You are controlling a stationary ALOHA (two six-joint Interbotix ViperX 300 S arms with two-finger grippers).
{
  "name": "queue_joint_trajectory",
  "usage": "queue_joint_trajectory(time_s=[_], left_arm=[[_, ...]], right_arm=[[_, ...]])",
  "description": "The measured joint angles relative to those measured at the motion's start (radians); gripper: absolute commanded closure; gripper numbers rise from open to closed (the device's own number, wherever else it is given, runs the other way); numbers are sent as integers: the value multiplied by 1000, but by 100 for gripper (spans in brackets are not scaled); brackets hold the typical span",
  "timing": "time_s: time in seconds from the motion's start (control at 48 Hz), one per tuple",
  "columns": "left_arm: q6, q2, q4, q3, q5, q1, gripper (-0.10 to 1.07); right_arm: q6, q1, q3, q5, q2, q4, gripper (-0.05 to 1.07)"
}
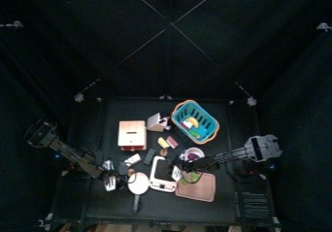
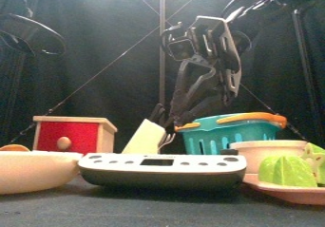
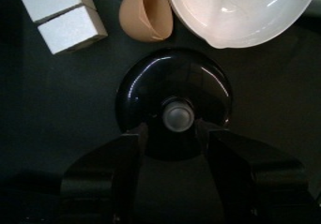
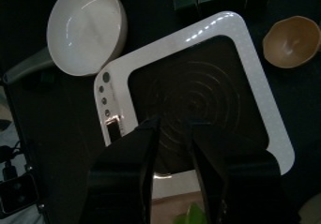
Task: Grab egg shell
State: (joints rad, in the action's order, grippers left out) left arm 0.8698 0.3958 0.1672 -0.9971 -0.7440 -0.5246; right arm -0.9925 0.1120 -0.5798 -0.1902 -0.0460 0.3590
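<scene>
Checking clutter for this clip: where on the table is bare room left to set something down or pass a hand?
Bare table lies behind the red box, toward the back-left corner, and left of that box. The front is crowded: white bowl, toy cooktop and pink tray sit close together, with the teal basket behind them.

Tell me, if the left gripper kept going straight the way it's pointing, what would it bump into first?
Probably the glossy black round lid with a grey knob, which sits right between the open left gripper jaws. The tan egg shell lies further on, off to one side, though depth is hard to judge.
</scene>
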Motion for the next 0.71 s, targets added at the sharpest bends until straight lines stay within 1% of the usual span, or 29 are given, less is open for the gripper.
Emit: queue_joint_trajectory(time_s=[0.104,0.229,0.312,0.479,0.604,0.708], left_arm=[[3,-2,32,2,14,29,14],[3,-12,55,11,34,94,14],[5,-17,60,21,57,121,14],[29,-46,58,34,114,156,15],[80,-97,60,38,152,186,15],[104,-133,66,38,170,189,15]], right_arm=[[0,0,0,0,0,-2,34],[-2,0,-2,0,0,-2,34],[2,0,-6,0,0,-2,34],[0,-3,-14,0,0,0,34],[0,-6,-14,0,-2,0,34],[0,-6,-14,0,-3,0,34]])
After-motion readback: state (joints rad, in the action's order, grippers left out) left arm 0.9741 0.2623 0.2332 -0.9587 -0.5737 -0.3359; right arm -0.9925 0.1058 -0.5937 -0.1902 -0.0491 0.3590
